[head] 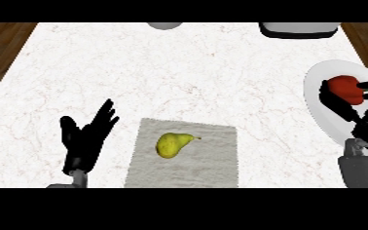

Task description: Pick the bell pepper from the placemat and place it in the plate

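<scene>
Right hand (pixel 343 105): at 3 o'clock, fingers curled round the red bell pepper (pixel 345 87), holding it over the plate (pixel 316 108) for release.
Left hand (pixel 86 137): at 8 o'clock, fingers spread, resting, holding nothing.
Placemat (pixel 208 161): carries only a yellow pear (pixel 173 144).

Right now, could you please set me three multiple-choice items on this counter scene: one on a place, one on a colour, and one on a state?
1. Where is the red bell pepper?
A. on the placemat
B. over the white plate
C. on bare counter

2. What colour is the pear on the grey placemat?
A. yellow
B. purple
C. white

3. How is the left hand?
A. curled round the pear
B. open, holding nothing
C. pressing the plate

Answers:
1 B, the right hand has it over the plate.
2 A, its skin is yellow.
3 B, fingers straight, beside the placemat.
</scene>
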Controlling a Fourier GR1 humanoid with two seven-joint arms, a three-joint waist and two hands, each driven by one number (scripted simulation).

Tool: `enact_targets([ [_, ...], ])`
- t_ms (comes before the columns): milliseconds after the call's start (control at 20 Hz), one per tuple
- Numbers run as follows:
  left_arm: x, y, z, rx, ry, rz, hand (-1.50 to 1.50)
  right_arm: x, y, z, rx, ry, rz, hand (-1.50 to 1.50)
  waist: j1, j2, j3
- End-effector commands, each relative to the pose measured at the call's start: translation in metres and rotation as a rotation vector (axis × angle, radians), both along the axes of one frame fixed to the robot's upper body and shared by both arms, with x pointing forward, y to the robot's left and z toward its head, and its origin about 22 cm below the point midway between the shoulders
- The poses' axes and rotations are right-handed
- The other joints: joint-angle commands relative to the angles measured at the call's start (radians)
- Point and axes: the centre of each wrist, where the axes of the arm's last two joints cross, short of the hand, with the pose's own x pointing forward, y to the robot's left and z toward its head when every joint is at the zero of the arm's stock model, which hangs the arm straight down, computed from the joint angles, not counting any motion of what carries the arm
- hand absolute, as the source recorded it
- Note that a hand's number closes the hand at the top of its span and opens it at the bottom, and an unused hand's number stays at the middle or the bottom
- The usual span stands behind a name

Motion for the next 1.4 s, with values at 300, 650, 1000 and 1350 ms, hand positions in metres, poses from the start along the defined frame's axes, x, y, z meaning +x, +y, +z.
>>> enact_targets([
  [300,0.008,-0.010,0.004,0.001,-0.003,-0.013,0.00,0.015,-0.105,-0.021,0.028,-0.040,-0.066,1.50,0.009,0.004,0.000],
  [650,0.004,-0.021,-0.002,-0.012,-0.002,-0.050,0.00,0.008,-0.164,-0.030,0.142,0.293,-0.107,-1.50,0.034,0.015,0.000],
  [1000,0.011,-0.023,-0.006,-0.006,-0.006,-0.034,0.00,0.021,-0.161,-0.047,0.245,0.283,0.085,-1.50,0.041,0.021,0.004],
  [1350,0.005,-0.004,-0.010,-0.003,-0.006,-0.032,0.00,0.017,-0.175,-0.036,0.262,-0.069,0.157,-1.50,0.020,0.013,0.003],
])
